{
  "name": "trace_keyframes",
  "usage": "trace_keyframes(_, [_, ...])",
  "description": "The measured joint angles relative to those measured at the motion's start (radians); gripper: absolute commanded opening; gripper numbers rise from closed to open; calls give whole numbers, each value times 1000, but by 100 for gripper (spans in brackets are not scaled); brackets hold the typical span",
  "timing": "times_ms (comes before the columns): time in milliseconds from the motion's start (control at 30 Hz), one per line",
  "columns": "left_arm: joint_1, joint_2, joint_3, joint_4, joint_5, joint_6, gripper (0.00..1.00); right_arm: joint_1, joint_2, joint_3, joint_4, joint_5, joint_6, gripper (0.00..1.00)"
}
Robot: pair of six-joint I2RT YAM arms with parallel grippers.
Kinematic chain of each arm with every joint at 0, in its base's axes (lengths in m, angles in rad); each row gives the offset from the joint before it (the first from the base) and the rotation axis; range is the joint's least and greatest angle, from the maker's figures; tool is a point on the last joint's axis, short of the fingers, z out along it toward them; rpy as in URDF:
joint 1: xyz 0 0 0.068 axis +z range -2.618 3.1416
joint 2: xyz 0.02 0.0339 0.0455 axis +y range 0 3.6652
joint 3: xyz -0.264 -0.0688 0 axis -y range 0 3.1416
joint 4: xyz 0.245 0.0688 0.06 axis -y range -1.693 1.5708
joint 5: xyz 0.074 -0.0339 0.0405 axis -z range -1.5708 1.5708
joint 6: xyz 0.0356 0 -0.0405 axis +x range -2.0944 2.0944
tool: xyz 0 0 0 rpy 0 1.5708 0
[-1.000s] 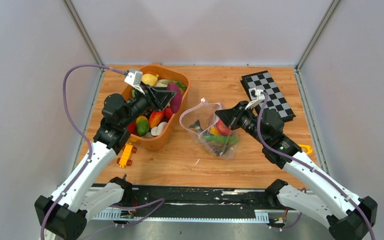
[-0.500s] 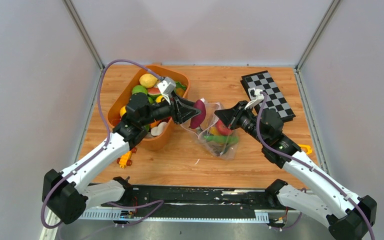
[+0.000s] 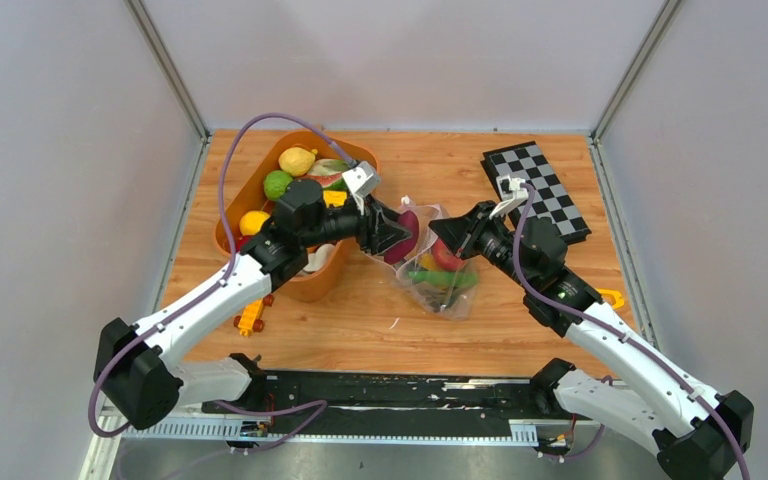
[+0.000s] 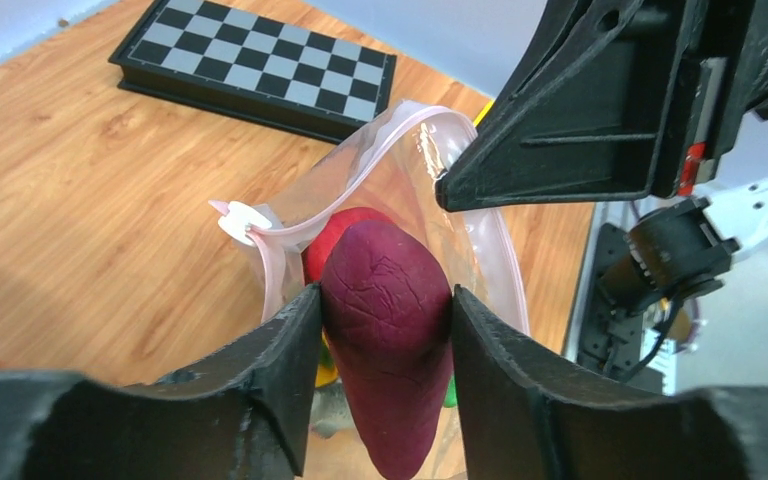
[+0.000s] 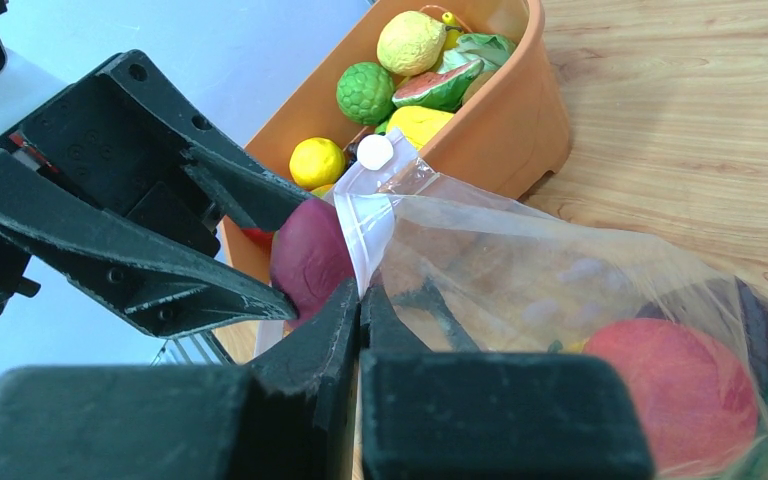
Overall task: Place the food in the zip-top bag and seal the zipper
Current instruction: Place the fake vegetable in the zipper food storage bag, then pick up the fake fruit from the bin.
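An orange oval plastic tub (image 3: pixel 232 205) of toy fruit sits just left of the clear crinkly zip-top bag (image 3: pixel 452 298) on the wooden table (image 3: pixel 520 320). The left tool (image 4: pixel 385 305) is letting go of a dark purple glossy toy vegetable (image 4: pixel 388 350) right at the bag's open mouth. At the mouth's right side, the right tool (image 5: pixel 360 296) is pressed together on the whitish zipper strip (image 5: pixel 361 236). A red toy piece (image 5: pixel 672 392) lies inside the bag.

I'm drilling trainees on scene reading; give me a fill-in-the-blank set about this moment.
The left gripper is letting go of a ____ piece of food.
The right gripper pinches the zip-top bag at its edge, holding its mouth ____.
The lemon lies in the ____ tub.
Missing words: purple, open, orange.
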Motion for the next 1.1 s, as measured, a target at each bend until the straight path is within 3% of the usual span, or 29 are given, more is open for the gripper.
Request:
trace_keyframes(200, [-10, 12, 30, -72, -30, 58, 82, 0, 0, 0, 0, 1, 0, 0])
trace_keyframes(600, [-10, -74, 31, -135, -184, 97, 99, 0, 0, 0, 0, 4, 0, 0])
trace_keyframes(900, [23, -158, 30, -192, -475, 98, 100, 0, 0, 0, 0, 4, -1, 0])
trace_keyframes(1100, [187, -153, 13, -278, -642, -30, 100, 0, -1, 0, -2, 5, -1, 0])
